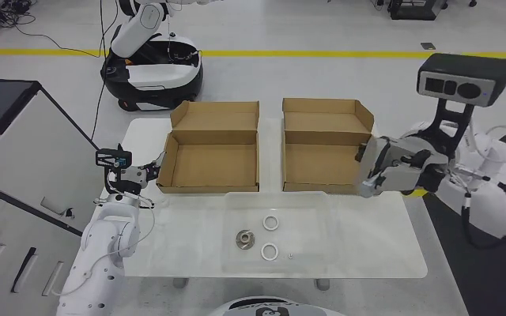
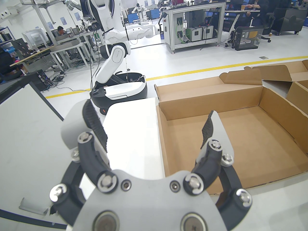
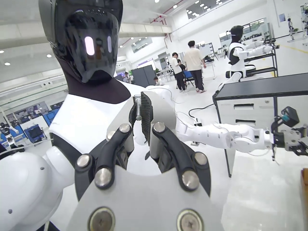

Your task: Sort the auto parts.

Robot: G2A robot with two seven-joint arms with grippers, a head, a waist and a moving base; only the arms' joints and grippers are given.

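Observation:
Two open cardboard boxes stand side by side, the left box and the right box. In front of them lie two white rings, a metal flange and a tiny part. My left gripper is open with nothing in it, at the left box's left wall. My right gripper hangs at the right box's right front corner, shut on a threaded metal bolt. The bolt stands upright between the pads.
The white table has free room right of the loose parts. A light grey cabinet stands just left of the table. Another robot's base is parked behind the boxes. The box lids stand open at the back.

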